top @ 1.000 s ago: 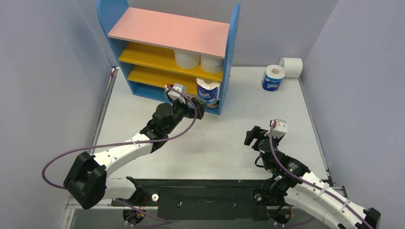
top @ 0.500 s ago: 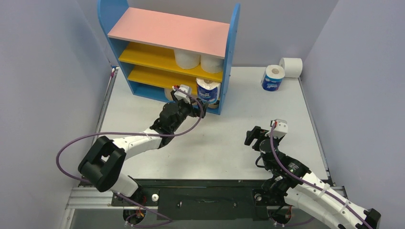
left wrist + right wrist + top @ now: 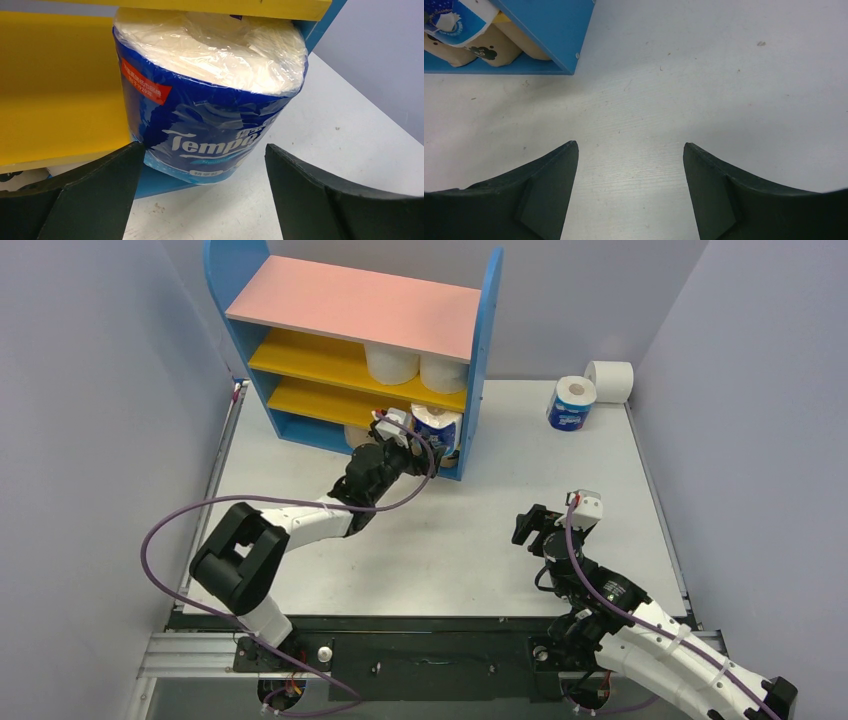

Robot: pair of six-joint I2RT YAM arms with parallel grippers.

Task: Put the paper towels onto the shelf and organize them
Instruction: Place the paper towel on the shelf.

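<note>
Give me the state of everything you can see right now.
Left gripper: open, flanking Tempo roll.
Right gripper: open, empty.
Tempo roll: upright, wrapped.
Two white rolls: upright, upper yellow shelf.
Tan printed rolls: on blue base.
Table's blue-wrapped roll: upright.
Table's white roll: on its side.

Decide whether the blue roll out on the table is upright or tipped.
Upright: the blue roll stands on end, core hole facing up; the white roll beside it lies sideways.

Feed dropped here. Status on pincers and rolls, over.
Left pincer open, flanking blue-wrapped roll on lower yellow shelf. Right pincer open, empty, over table. Loose far right: blue roll, white roll. Nothing blocking.
</note>
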